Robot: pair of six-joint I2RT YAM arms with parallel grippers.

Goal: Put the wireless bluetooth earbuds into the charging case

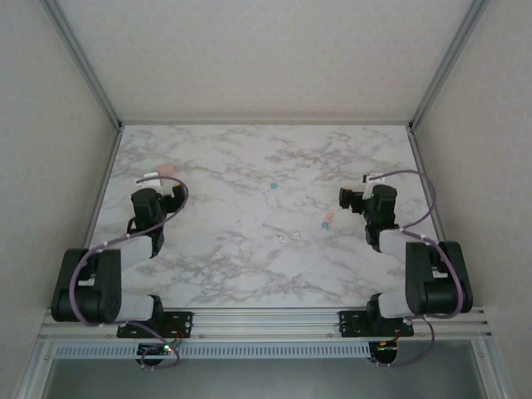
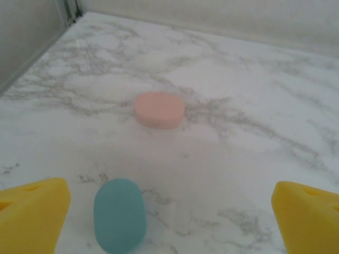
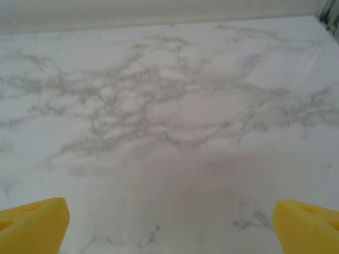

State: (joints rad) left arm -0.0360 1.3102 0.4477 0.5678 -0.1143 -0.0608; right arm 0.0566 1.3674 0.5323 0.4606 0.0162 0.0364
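No text, label or number can be read — not on any surface.

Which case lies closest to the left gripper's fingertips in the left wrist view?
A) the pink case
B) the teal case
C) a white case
B: the teal case lies between the yellow fingers of the open left gripper, while the pink case is farther out.

Lab test booth: marble-print table (image 1: 249,266) walled by white panels (image 1: 41,125).
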